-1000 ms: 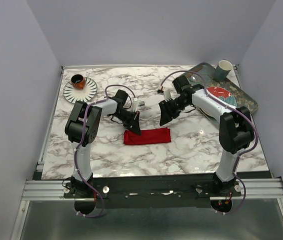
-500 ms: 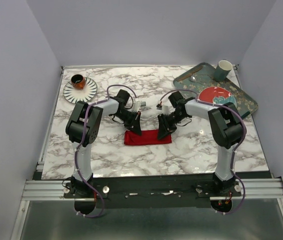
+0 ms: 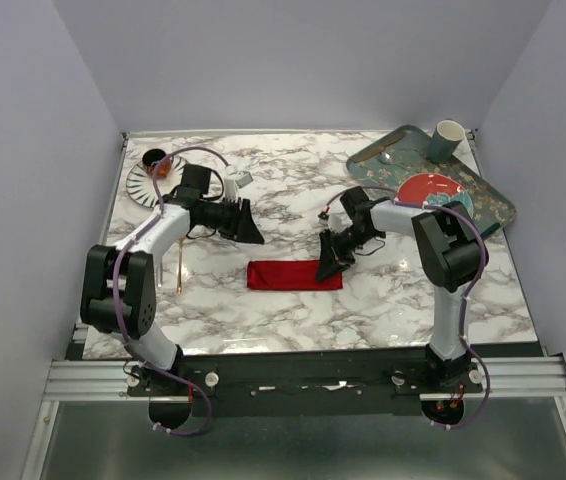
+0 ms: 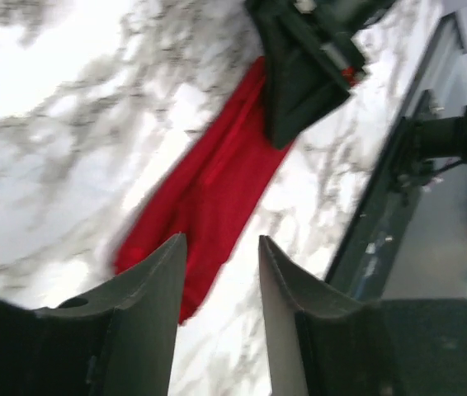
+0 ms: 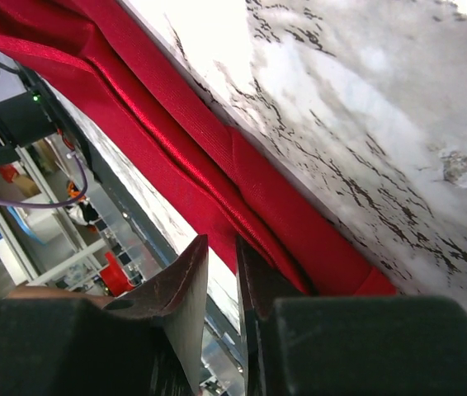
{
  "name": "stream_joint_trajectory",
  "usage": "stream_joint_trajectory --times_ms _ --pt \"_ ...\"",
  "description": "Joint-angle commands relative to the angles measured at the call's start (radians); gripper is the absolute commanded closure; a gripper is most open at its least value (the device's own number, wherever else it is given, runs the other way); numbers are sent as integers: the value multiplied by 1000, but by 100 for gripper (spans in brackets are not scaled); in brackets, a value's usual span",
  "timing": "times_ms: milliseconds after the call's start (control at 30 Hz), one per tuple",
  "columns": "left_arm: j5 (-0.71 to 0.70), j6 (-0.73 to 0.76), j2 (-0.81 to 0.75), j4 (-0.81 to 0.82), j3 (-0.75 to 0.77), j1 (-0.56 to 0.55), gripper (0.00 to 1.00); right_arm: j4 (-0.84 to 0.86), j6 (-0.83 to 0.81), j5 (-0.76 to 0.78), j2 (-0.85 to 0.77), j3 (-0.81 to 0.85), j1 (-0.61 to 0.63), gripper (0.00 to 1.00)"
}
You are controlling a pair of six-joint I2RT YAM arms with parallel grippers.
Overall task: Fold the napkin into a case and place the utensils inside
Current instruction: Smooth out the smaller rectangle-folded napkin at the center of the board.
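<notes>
On the marble bench, the left tool hangs open; the right tool, jaws narrowed, meets the napkin, grip unclear.

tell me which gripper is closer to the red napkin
The right gripper, at the napkin's right end; the left gripper hangs apart from it, nearer the striped plate.

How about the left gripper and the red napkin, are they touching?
Apart. The top view shows a strip of bare table between the left gripper and the napkin.
</notes>
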Motion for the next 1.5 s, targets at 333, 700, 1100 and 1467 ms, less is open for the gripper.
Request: stream_joint_trajectory --times_ms 333,700,1100,1467 --pt "125 -523 41 560 -280 -252 64 46 -30 110 63 -23 -10 72" --pt "140 -460 309 486 -312 -120 69 42 -44 155 87 -35 -21 73" --pt "140 -442 349 463 -306 -86 82 86 -78 -78 -66 -25 34 54" --pt "114 -417 368 398 -271 -86 91 209 103 -173 -46 -8 194 32"
